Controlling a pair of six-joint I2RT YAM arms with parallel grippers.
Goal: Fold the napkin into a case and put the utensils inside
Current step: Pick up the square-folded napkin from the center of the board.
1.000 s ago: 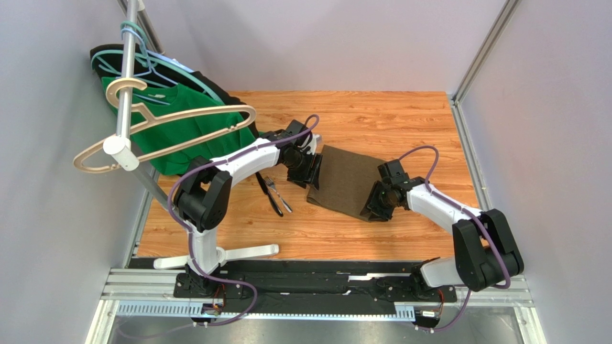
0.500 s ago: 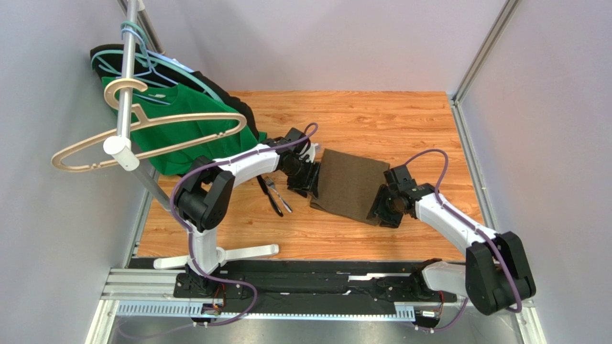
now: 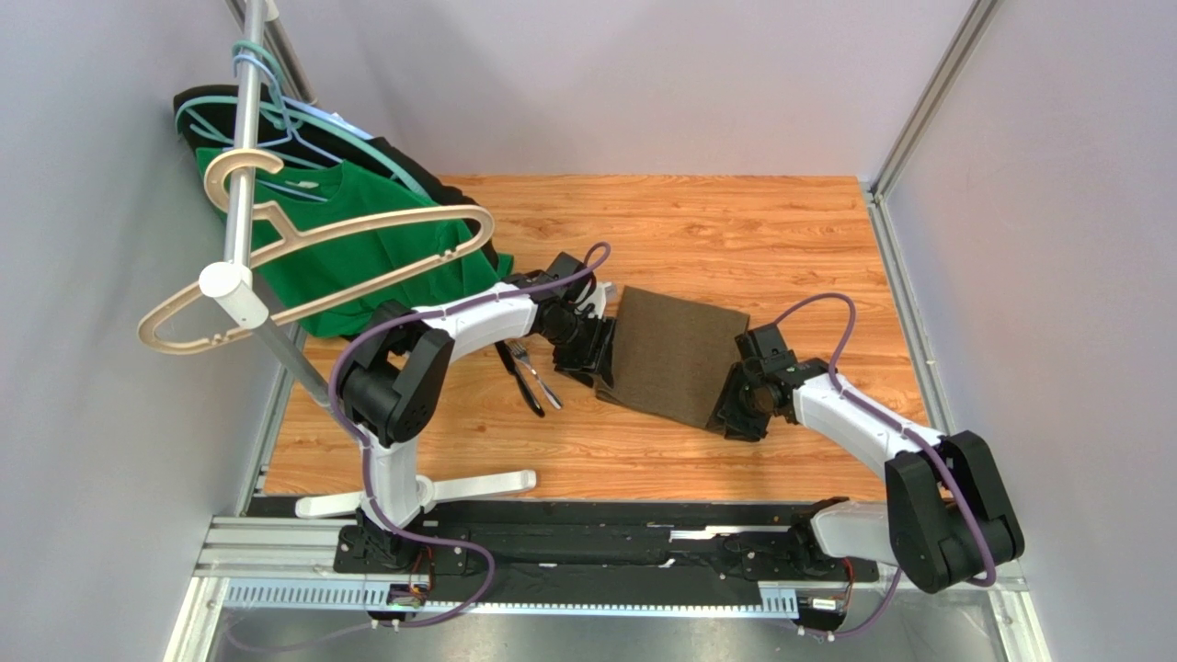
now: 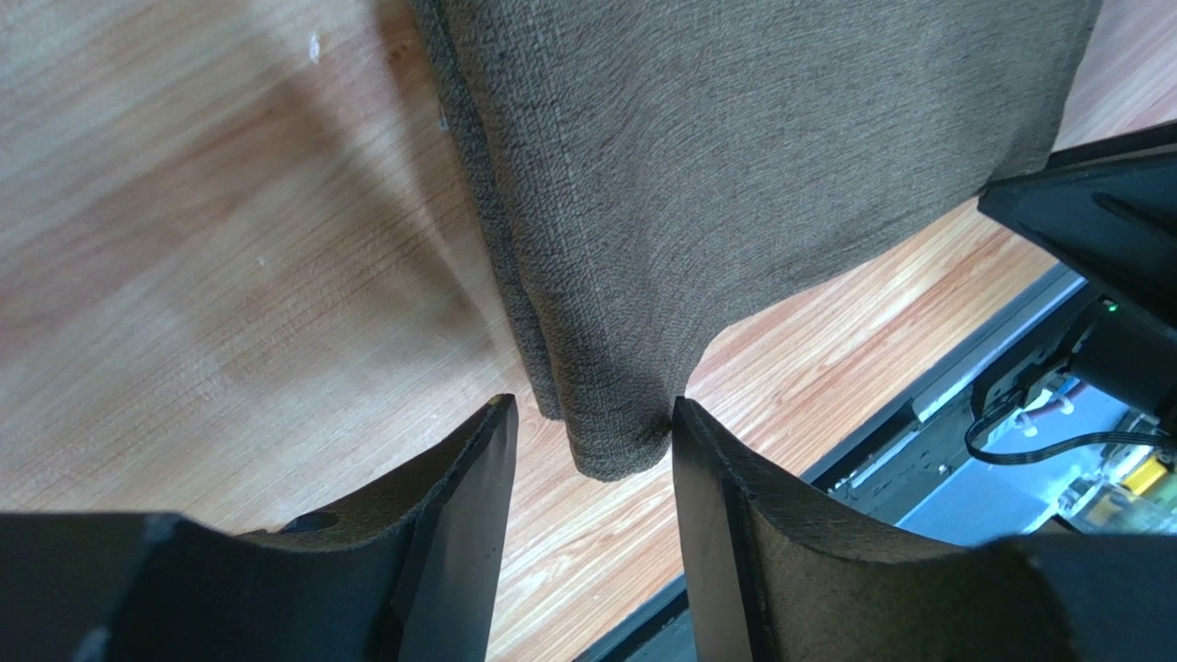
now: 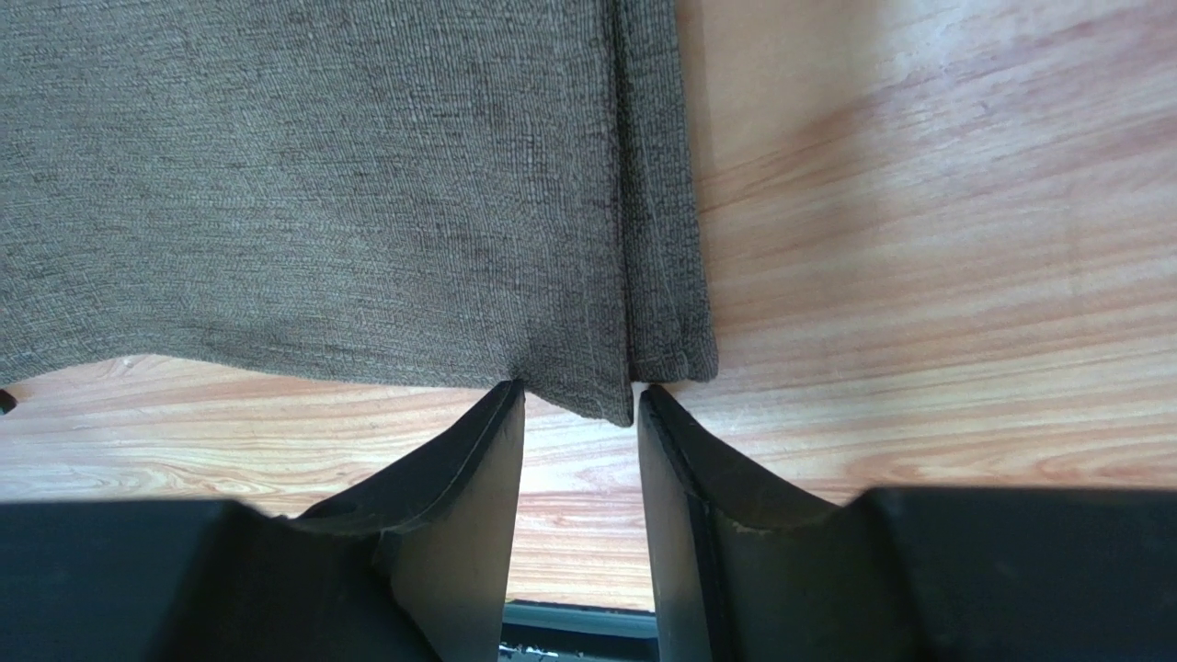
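Left of centre on the wooden table, past the hanging green shirt, the dark-handled utensils lie just beside the left gripper. Its fingers stand half apart astride a corner of the folded olive-brown napkin, which lies flat. The right gripper straddles the napkin's near right corner, its jaws narrowly parted and their tips touching the cloth.
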